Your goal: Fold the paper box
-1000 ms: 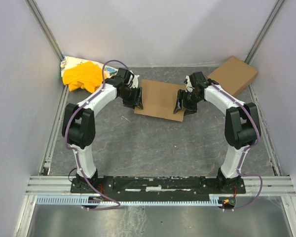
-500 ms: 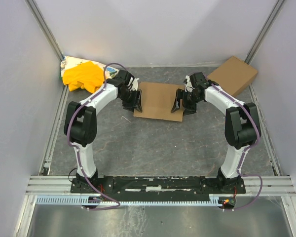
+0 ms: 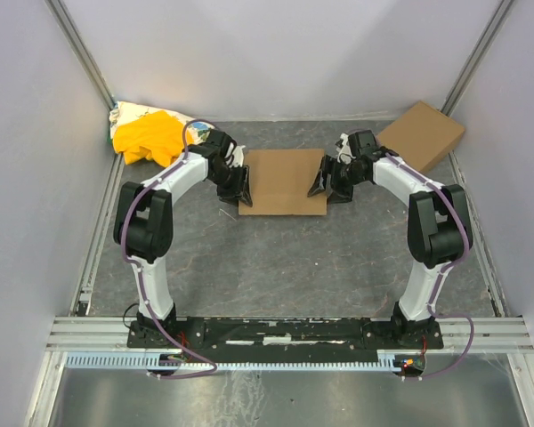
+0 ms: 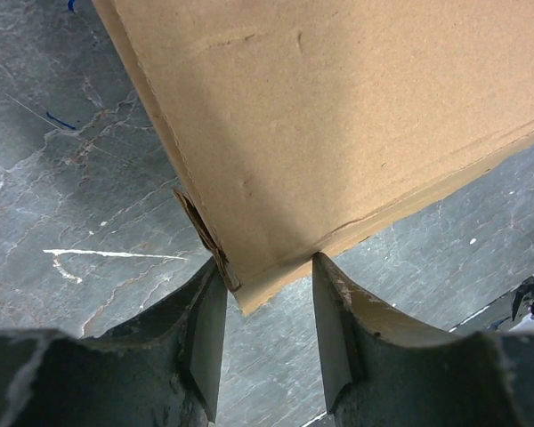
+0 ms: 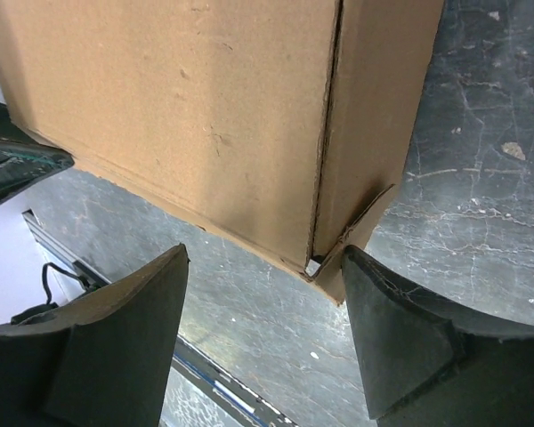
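- The left hand (image 4: 267,267) is about half closed around the near left corner of the plain brown cardboard paper box (image 4: 338,116). Both fingers (image 4: 205,338) sit right at the cardboard's edges, but I cannot tell whether they are actually pinching it.
- The right hand (image 5: 265,253) is spread wide and holds nothing. The box's near right corner pokes into the gap, with one finger just beside a small corner flap and the other well apart from the cardboard.
- The paper box lies flat on the grey, marbled desk (image 3: 276,267), at the far middle between the two hands, with its top panel down and a crease line showing along its right side.
- A second ago the top view showed the box skewed. Now it is squarer and still one flat brown panel, and it sits slightly further left.
- Both hands have stayed at its side edges.
- Judging by this, the lid has been brought down and the fold is close to done. The loose corner flap on the right suggests the tuck may not be fully seated.
- A second brown cardboard box (image 3: 420,133) and a yellow cloth bundle (image 3: 149,135) lie in the far corners, unmoved.
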Motion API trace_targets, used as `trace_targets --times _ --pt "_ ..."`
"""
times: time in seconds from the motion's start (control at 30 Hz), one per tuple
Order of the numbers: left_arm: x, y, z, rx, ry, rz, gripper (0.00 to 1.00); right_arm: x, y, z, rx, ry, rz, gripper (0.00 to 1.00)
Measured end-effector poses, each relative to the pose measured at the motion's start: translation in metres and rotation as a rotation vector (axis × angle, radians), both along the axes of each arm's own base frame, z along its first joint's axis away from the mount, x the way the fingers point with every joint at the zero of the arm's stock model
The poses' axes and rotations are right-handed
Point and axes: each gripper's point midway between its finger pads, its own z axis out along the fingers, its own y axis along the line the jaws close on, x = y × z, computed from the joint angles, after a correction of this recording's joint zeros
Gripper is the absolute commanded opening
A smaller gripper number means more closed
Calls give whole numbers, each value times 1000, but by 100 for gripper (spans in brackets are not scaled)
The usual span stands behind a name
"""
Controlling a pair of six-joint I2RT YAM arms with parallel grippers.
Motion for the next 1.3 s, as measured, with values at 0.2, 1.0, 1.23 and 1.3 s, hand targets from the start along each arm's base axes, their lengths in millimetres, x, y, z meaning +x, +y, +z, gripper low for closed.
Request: trace_targets --times 0.2,1.0,1.23,1.3 --pt "1 0 3 -25 10 14 48 8 0 12 55 -2 -24 81" --pt "15 -23 38 -313 -18 89 48 -9 14 15 306 90 -123 77" --pt "9 -21 33 -288 -5 80 49 -18 -8 3 107 52 -79 78" --pt "8 -17 30 -261 -4 82 50 -21 -17 3 44 29 -70 79"
